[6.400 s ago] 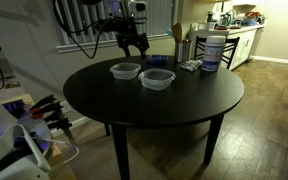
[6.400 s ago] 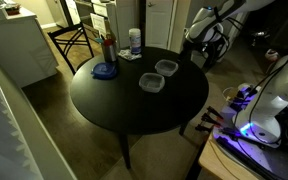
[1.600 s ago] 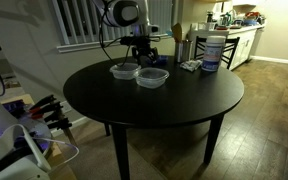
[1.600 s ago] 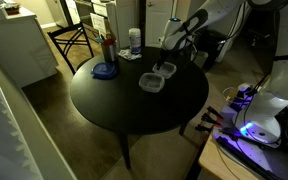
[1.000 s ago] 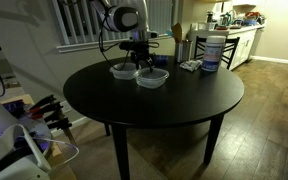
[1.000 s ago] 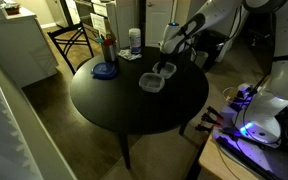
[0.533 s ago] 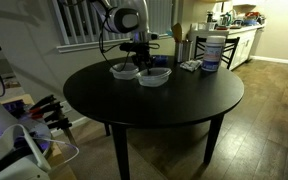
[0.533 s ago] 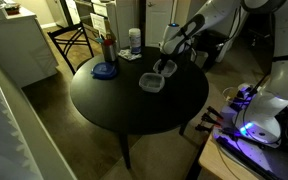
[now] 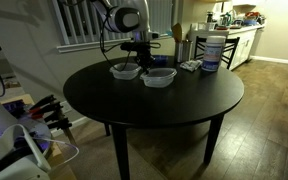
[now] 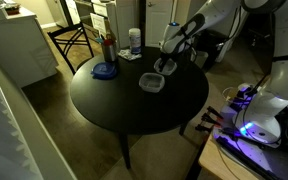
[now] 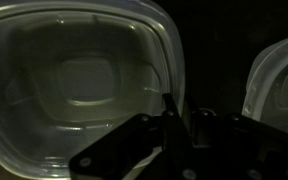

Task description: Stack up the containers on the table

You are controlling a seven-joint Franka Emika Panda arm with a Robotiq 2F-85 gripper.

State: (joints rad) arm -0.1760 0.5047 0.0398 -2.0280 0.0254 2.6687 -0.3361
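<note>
Gripper [image 11: 181, 120] — at rim of one container [image 11: 74, 80] | other container [image 11: 276, 80] just beside

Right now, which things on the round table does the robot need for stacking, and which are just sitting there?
For the job:
end effector
clear tub at the end effector
other clear tub
table

Just lying about:
white canister
blue dish
</note>
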